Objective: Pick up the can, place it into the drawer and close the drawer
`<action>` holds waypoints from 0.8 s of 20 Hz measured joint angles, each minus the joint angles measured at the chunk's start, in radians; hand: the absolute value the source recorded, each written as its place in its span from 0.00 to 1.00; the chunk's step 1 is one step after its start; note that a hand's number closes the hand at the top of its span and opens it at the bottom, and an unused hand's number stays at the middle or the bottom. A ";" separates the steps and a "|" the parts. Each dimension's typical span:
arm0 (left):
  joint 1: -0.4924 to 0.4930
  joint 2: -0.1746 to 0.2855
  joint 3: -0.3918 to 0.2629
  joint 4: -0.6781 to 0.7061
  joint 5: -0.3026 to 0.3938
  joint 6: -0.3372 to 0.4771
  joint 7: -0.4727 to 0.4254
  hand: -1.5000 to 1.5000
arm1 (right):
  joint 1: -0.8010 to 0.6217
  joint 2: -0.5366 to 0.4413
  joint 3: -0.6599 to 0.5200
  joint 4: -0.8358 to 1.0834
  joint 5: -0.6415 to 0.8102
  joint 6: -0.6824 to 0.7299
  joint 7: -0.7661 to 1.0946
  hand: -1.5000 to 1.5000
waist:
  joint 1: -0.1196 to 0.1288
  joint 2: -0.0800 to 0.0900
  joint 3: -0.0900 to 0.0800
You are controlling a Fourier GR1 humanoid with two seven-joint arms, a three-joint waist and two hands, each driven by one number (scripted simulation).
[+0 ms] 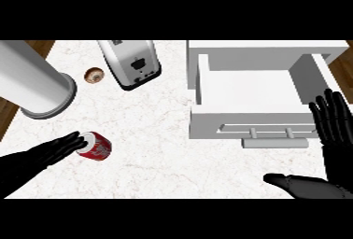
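can (97,146), red, sits at 8 o'clock on the white counter (172,144). left hand (43,156) touches its silver end with straight fingers, not grasping it. open drawer (243,88) is at 2 o'clock. right hand (339,161) rests at 4 o'clock, fingers up, released.

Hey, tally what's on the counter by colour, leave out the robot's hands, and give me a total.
White: 2, drawer and tall cylinder
Silver: 1, toaster
Red: 1, can
Brown: 1, small ring
Total: 5
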 measured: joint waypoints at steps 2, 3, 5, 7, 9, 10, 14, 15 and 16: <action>0.014 0.052 0.055 0.055 0.050 -0.087 -0.025 0.00 | 0.028 0.002 0.001 -0.013 -0.002 0.005 0.003 0.00 | 0.002 -0.001 0.000; 0.021 0.071 0.078 0.079 0.066 -0.124 -0.035 0.00 | 0.036 0.006 0.007 -0.018 0.001 0.005 0.006 0.00 | 0.003 -0.001 0.000; -0.004 0.097 0.098 0.129 0.108 -0.147 -0.022 0.00 | 0.066 -0.005 -0.012 -0.041 -0.023 0.025 0.010 0.00 | 0.001 -0.002 0.001; -0.018 0.123 0.104 0.155 0.156 -0.154 0.007 0.00 | 0.090 -0.005 -0.019 -0.032 -0.025 0.039 -0.011 0.00 | 0.001 -0.002 0.001; -0.015 0.138 0.121 0.167 0.188 -0.165 0.030 0.00 | 0.096 -0.008 -0.032 -0.026 -0.032 0.052 -0.023 0.00 | 0.003 -0.002 0.001; -0.028 0.135 0.120 0.187 0.191 -0.167 0.042 0.00 | 0.098 -0.009 -0.037 -0.031 -0.037 0.056 -0.019 0.00 | 0.002 -0.002 0.001; -0.079 0.120 0.135 0.255 0.184 -0.183 0.071 0.00 | 0.116 -0.002 -0.045 -0.050 -0.047 0.070 -0.024 0.00 | 0.001 -0.002 0.001; -0.091 0.112 0.140 0.275 0.177 -0.188 0.074 0.00 | 0.120 -0.004 -0.056 -0.037 -0.054 0.079 -0.042 0.00 | 0.001 -0.002 0.001; -0.095 0.091 0.142 0.285 0.147 -0.192 0.072 0.00 | 0.123 -0.004 -0.064 -0.020 -0.056 0.087 -0.060 0.00 | 0.001 -0.002 0.001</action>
